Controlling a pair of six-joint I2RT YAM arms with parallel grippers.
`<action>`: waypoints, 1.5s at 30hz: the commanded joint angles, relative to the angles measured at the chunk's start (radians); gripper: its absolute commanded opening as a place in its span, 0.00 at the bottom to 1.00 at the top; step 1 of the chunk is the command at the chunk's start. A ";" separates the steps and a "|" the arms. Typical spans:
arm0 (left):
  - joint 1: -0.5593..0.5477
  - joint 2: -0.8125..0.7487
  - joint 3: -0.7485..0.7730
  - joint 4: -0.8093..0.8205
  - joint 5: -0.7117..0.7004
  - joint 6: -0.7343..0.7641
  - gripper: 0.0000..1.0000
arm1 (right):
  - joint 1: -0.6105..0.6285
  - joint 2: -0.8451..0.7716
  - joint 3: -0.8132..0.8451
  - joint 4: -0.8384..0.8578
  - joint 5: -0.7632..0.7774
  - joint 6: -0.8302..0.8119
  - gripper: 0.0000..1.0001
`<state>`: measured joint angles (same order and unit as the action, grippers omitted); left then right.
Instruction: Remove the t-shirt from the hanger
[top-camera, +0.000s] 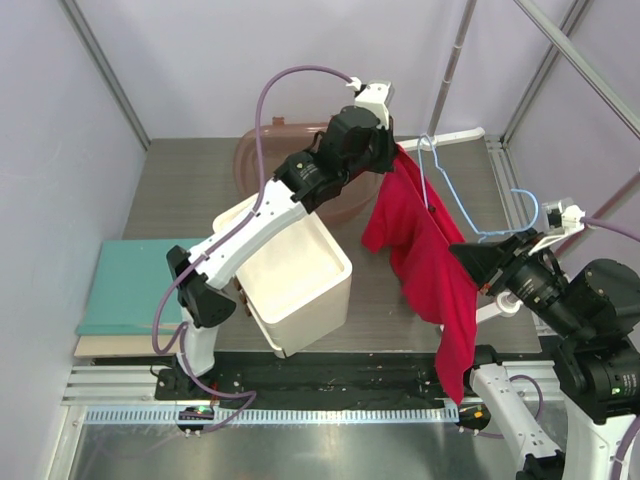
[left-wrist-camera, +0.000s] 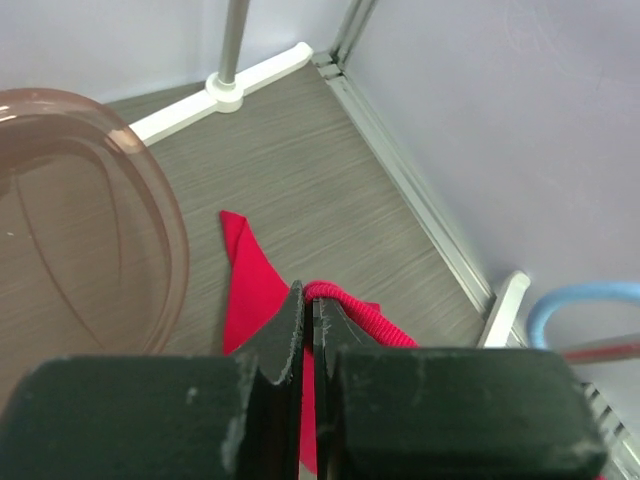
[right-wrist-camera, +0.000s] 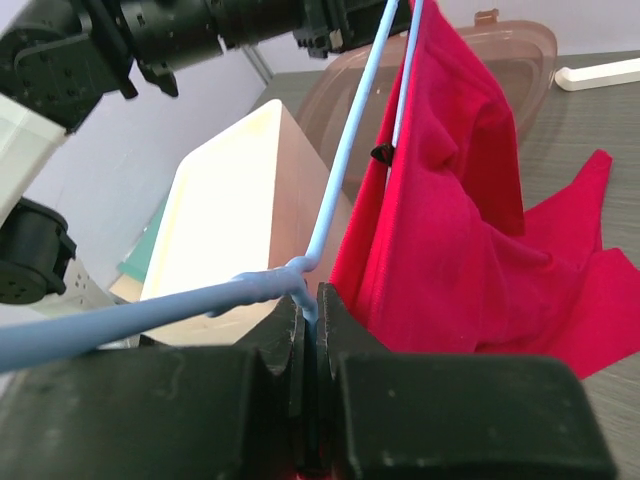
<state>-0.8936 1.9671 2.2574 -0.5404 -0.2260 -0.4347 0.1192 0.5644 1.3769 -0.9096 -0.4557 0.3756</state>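
The red t-shirt (top-camera: 425, 250) hangs in the air over the table's right side, draped on the light-blue wire hanger (top-camera: 452, 195). My left gripper (top-camera: 388, 152) is shut on the shirt's top edge; in the left wrist view the jaws (left-wrist-camera: 308, 300) pinch a ribbed red hem of the t-shirt (left-wrist-camera: 255, 280). My right gripper (top-camera: 468, 255) is shut on the hanger near its hook; in the right wrist view the gripper (right-wrist-camera: 310, 300) clamps the blue hanger (right-wrist-camera: 345, 170), with the t-shirt (right-wrist-camera: 460, 230) just to the right.
A white box (top-camera: 300, 285) stands below the left arm. A brown translucent tub (top-camera: 265, 150) lies behind it. A teal board (top-camera: 130, 285) is at the left. A grey pole (top-camera: 455, 60) on a white base (top-camera: 460, 137) stands at the back.
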 joint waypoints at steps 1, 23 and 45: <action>0.087 -0.072 -0.085 0.094 0.002 0.008 0.00 | 0.014 -0.020 0.056 0.060 0.066 0.106 0.01; 0.062 -0.129 -0.160 0.059 0.281 -0.125 0.00 | 0.013 0.504 0.181 0.646 0.212 0.045 0.01; 0.061 -0.064 -0.111 -0.023 0.261 -0.164 0.00 | 0.014 0.664 0.309 1.019 0.302 -0.014 0.01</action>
<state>-0.8326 1.8839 2.0647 -0.5636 0.0296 -0.5789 0.1295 1.1698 1.6588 -0.0341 -0.1032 0.3920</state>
